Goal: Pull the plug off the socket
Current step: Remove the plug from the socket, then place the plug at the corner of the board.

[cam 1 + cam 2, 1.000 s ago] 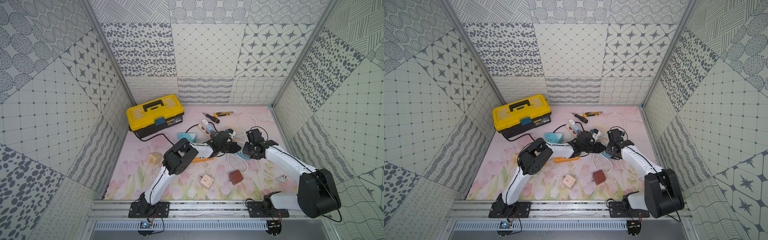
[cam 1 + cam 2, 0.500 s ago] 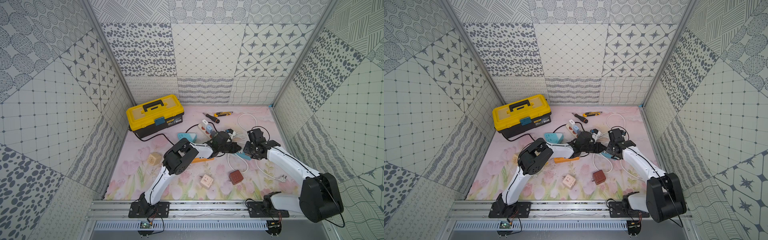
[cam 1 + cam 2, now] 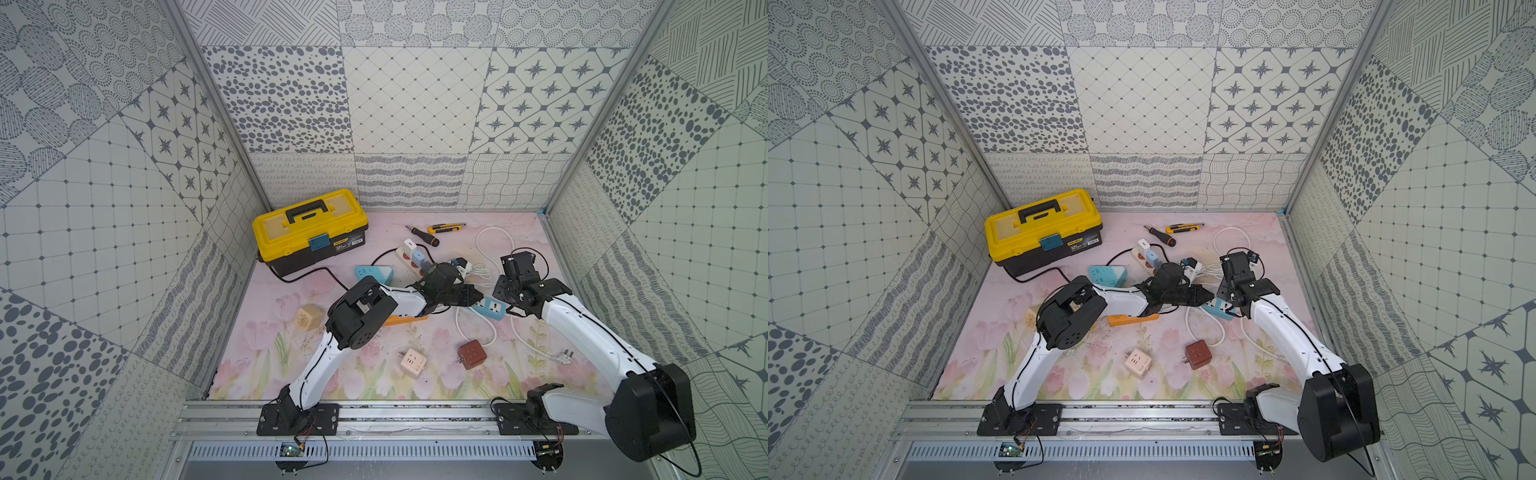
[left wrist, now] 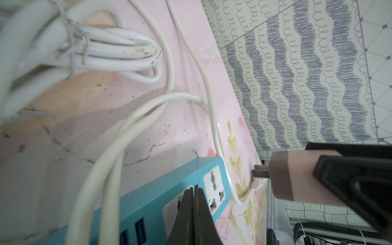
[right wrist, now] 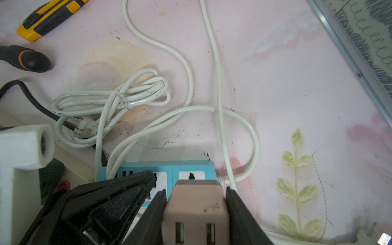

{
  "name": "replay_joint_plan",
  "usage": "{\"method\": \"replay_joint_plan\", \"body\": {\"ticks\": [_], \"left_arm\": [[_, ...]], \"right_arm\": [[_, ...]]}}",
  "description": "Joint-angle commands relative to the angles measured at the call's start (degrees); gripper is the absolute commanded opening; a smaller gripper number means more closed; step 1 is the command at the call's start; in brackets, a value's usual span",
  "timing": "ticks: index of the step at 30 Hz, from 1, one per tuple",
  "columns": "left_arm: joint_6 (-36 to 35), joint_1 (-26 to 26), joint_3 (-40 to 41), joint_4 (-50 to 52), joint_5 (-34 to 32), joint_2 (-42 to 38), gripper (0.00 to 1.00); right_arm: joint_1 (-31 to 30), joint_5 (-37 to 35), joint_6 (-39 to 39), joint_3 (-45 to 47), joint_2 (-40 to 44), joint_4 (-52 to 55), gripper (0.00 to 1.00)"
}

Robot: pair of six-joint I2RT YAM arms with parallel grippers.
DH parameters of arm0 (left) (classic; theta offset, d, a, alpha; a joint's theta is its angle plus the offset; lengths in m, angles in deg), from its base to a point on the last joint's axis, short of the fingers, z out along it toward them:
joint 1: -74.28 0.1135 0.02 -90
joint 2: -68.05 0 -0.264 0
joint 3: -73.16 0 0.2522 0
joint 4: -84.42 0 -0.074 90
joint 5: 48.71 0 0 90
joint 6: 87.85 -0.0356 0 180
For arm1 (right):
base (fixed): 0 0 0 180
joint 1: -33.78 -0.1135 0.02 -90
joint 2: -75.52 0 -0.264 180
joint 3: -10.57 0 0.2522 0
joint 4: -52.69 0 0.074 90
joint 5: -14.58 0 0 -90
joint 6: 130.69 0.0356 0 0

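Held in the right jaws, closed part-way with one on each flank: a dusty-pink boxy plastic plug (image 5: pixel 196 210), with two USB slots turned toward the wrist camera. Seen from the left wrist, clear of the socket: two flat metal prongs (image 4: pixel 261 172) bare, hanging just off the end of the long turquoise plastic power strip (image 4: pixel 161 184) and aimed back toward its white end socket face (image 4: pixel 215 186), with a visible gap between. Pinning that strip with the left jaws, shut tip to tip on nothing and resting on the neighbouring white panel. Judged done or all but done, the pull itself; left to do, probably, only carrying the plug farther off along the prongs' own line, straight away from the socket face rather than sideways. Nearer by far: the right arm, the one with the grip. Farther out, thin white cables (image 5: pixel 186 110) looping from the strip's end across the pink floral bench (image 5: pixel 297 84), close enough to snag. In both top views, strip (image 3: pixel 490 309) lying crosswise between the two wrists.
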Motion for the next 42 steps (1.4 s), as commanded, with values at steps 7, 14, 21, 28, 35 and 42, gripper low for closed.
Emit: {"method": "replay_joint_plan", "body": {"ticks": [7,14,21,28,35,42], "left_arm": [[-3.5,1.4,-3.0,14.4,-0.9,-12.3,0.12],[-3.4,5.1,5.5,12.3,-1.0,-25.3,0.24],[-5.3,9.3,18.3,15.8,-4.8,-39.6,0.37],[-14.2,9.4,25.2,25.2,-17.7,-51.9,0.49],[-19.2,9.4,30.2,27.9,-28.7,-59.1,0.63],[-21.4,9.4,32.9,27.3,-35.2,-62.0,0.82]], "right_arm": [[4.2,-3.0,-9.0,-7.9,-7.2,0.3,0.26],[13.6,-3.6,-11.4,-9.9,-12.3,6.2,0.27],[21.5,1.2,-14.4,-8.7,-15.4,5.4,0.31],[24.7,2.0,-15.9,-7.2,-18.7,3.5,0.39],[26.0,2.2,-16.5,-7.6,-23.1,2.4,0.65],[25.9,0.5,-17.2,-8.1,-20.5,4.1,0.83]]}}
